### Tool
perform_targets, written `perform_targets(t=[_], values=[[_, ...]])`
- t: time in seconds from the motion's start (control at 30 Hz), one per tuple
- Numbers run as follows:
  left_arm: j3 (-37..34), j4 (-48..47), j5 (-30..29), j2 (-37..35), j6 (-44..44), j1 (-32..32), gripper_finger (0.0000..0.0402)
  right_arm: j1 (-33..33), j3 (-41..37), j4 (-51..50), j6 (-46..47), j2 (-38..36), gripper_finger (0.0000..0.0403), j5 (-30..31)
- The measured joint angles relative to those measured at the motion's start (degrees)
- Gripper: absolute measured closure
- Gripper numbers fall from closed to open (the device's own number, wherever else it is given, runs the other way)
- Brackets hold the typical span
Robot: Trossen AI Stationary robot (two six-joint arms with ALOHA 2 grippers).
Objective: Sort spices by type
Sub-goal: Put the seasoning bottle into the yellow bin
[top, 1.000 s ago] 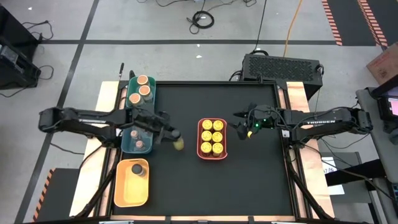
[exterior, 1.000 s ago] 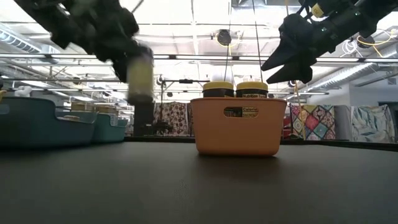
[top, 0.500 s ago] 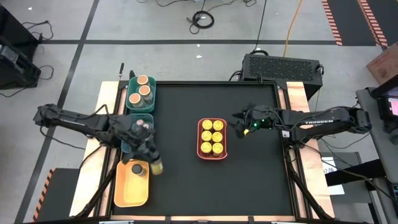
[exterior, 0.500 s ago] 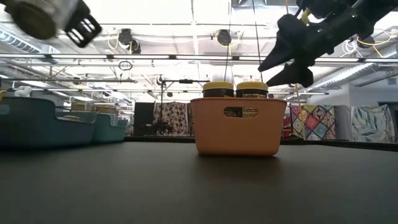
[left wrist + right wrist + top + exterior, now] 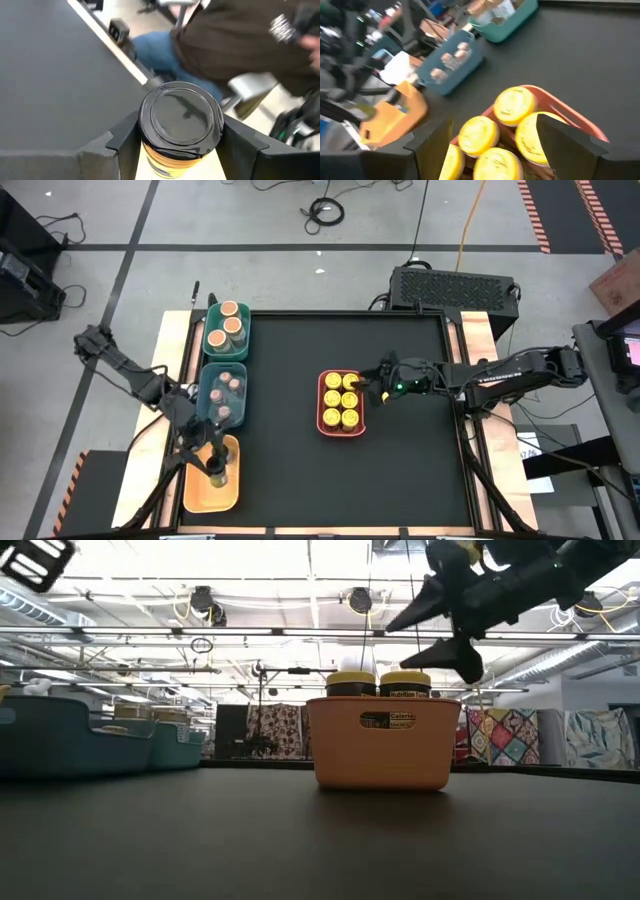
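Black tabletop (image 5: 400, 470) sits mostly bare. Left gripper (image 5: 214, 467) pinches a dark-lidded spice jar (image 5: 180, 125) over the yellow plastic tray (image 5: 200, 495) at the table's corner. Right gripper (image 5: 368, 379), fingers spread, hovers at the coral tray's (image 5: 322, 412) edge over yellow-lidded jars (image 5: 341, 402).

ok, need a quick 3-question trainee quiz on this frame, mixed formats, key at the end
1. True or false: the left gripper is shut on a dark-lidded jar above the yellow tray.
2. How many yellow-lidded jars sit in the coral tray?
A) four B) six C) eight
3. Fill in: the right gripper hangs open over the ____ tray.

Key: 1 true; 2 B; 3 coral
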Motion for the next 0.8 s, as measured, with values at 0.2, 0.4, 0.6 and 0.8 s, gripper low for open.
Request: perform_targets(t=[0.2, 0.4, 0.6, 0.8], values=[[-1.41, -1.79, -7.94, 0.07, 3.49, -8.71, 0.0194, 2.32, 0.0, 7.29, 1.95, 0.93, 0.0119, 0.06], [-1.51, -1.91, -15.31, 1.61, 6.48, -15.42, 0.0194, 3.7, 0.0, 12.1, 1.86, 0.93, 0.0119, 0.53], [-1.53, -2.27, -23.37, 6.5, 7.78, -18.95, 0.0194, 4.47, 0.0, 13.22, 1.91, 0.93, 0.0119, 1.98], [-1.53, -2.19, -28.48, 12.65, 4.88, -19.97, 0.0194, 5.6, 0.0, 13.34, 1.74, 0.91, 0.0119, 2.14]])
